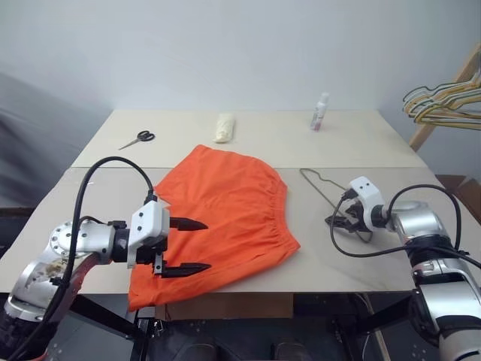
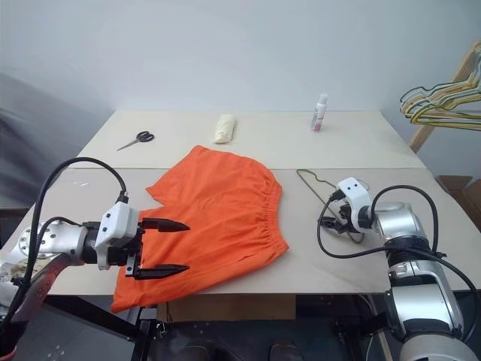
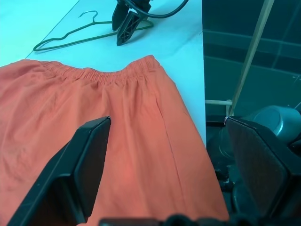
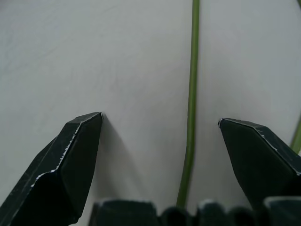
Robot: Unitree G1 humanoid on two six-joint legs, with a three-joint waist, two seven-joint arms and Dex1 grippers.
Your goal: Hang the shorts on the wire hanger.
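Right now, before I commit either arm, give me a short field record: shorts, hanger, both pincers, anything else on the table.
shorts: spread flat on table, near hem over front edge
wire hanger: flat on table, beside waistband, apart from it
left pincer: open, above shorts, holding nothing
right pincer: open, down at hanger, one wire between its fingers, not closed
far side: scissors, small bottle

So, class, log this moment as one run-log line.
left tool: open above bright orange fabric shorts | right tool: open, straddling thin green wire hanger | shorts flat on table, not hung
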